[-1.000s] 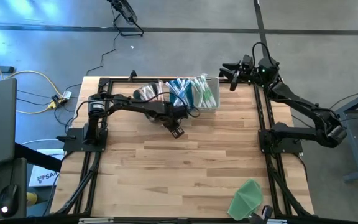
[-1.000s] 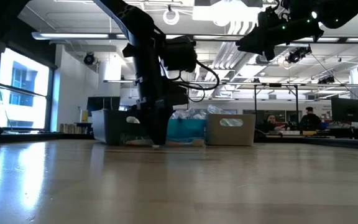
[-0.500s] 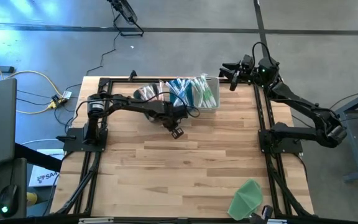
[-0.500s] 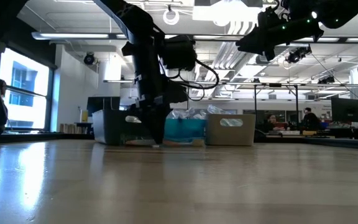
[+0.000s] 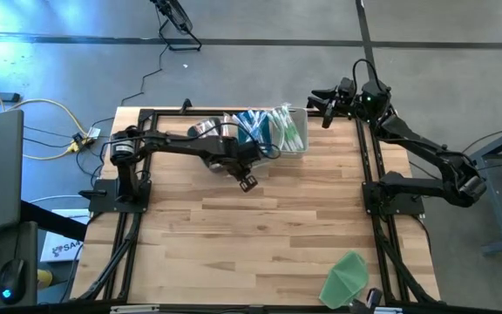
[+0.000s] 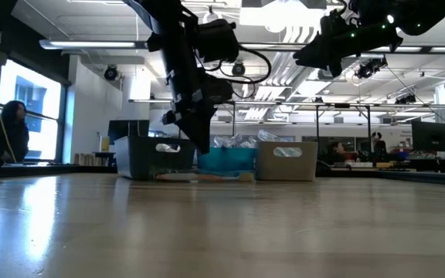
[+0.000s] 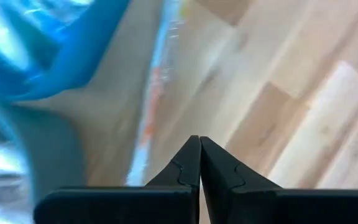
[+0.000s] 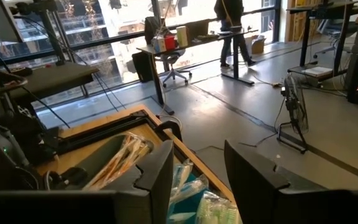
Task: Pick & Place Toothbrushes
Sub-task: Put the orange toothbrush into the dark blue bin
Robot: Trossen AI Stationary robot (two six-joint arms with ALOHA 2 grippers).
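Observation:
Three bins stand in a row at the table's far edge: a grey bin [image 5: 202, 131], a blue bin [image 5: 253, 129] and a clear bin [image 5: 291, 129], with wrapped toothbrushes inside. One orange-and-clear toothbrush [image 7: 155, 102] lies flat on the wood just in front of the bins; it also shows in the low view [image 6: 207, 177]. My left gripper [image 5: 247, 181] is shut and empty, raised above the table [image 6: 202, 147] beside that toothbrush [image 7: 199, 144]. My right gripper [image 5: 324, 106] is open and empty, high over the far right corner [image 8: 196, 167].
A flat green sheet [image 5: 347, 277] lies at the table's near right edge. Dark frame rails [image 5: 371, 166] run along both table sides. Bare wood [image 5: 260, 235] fills the middle. People show in the room beyond [image 6: 10, 131].
My left gripper has risen from the table surface in front of the bins and now hangs clear above it, shifted slightly toward the far edge. The toothbrush stays lying on the wood.

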